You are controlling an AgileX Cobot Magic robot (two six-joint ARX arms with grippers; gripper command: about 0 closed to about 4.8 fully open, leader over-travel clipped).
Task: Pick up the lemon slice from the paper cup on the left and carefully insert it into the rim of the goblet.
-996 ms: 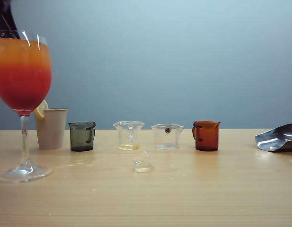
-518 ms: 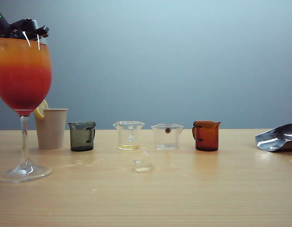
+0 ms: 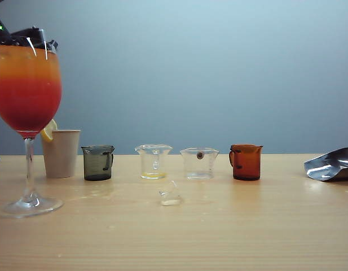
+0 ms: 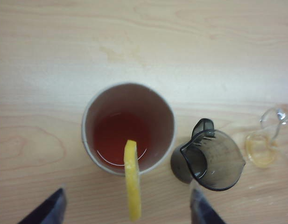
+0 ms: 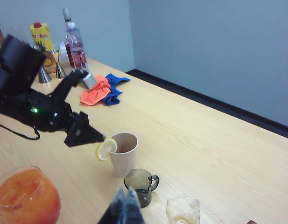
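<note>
In the exterior view the goblet is standing at the near left of the table, full of an orange-to-red drink, and the paper cup is sitting behind it with the lemon slice perched on its rim. Compared with a second ago, dark parts of the left arm are now showing behind the goblet's rim, where only a sliver was in view; the cups and the slice are lying as they were.

In the left wrist view the left claw is hanging over the paper cup with its jaws spread wide, one tip on each side of the lemon slice, not touching it. The slice is straddling the cup's rim on edge, rind outward. It is probably light, thin, wet and soft, so the firm rind edge looks the safest hold, with gentle pressure. A dark beaker is standing just beside the cup.

In the right wrist view the left claw is poised just beside the lemon slice on the paper cup. The right claw is held high and well back from the beaker; its tips seem pressed together, though blur makes this uncertain. The goblet is glass and top-heavy, so a nudge could tip it.
</note>
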